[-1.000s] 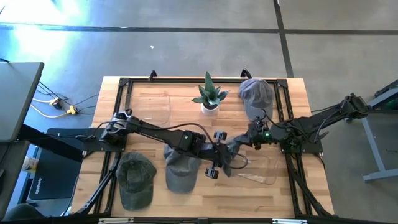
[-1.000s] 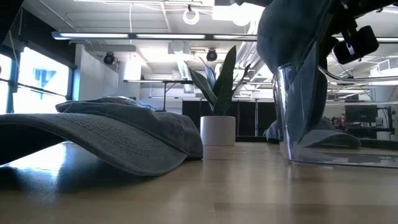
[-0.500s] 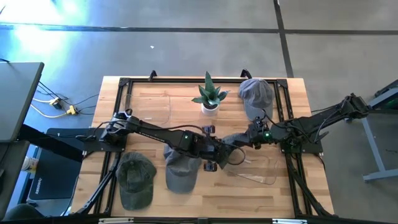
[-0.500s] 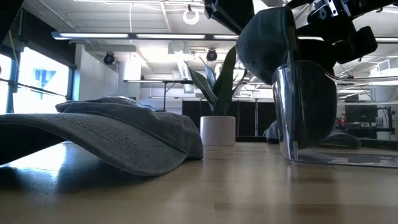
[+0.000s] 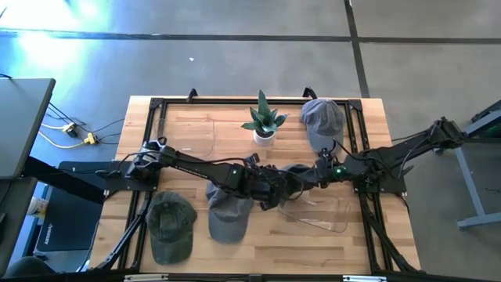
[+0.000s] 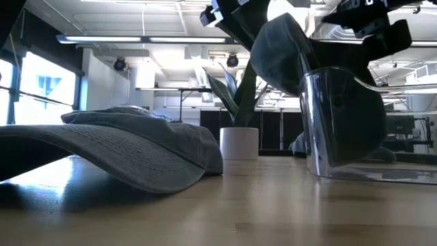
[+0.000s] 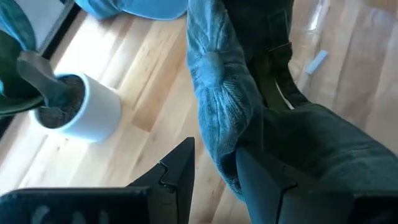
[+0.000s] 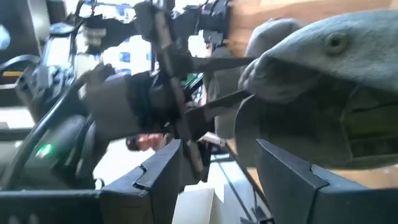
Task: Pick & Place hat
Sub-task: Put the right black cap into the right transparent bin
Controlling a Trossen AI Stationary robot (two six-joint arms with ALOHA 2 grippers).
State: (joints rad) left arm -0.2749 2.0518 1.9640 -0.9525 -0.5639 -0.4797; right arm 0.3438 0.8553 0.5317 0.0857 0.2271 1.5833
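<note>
As the right gripper (image 5: 319, 174) spread its fingers and let go, the hat (image 6: 283, 51) hung from the left gripper (image 5: 275, 190), pinched by its crown above the clear stand (image 6: 341, 123), handover seemingly complete.

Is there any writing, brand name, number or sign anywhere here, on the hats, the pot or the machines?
No text can be read in any view.
Grey hat held over the clear stand: no logo or lettering shows.
White plant pot: plain.
Hats lying on the table: no lettering visible.
Arms: no legible marking.
</note>
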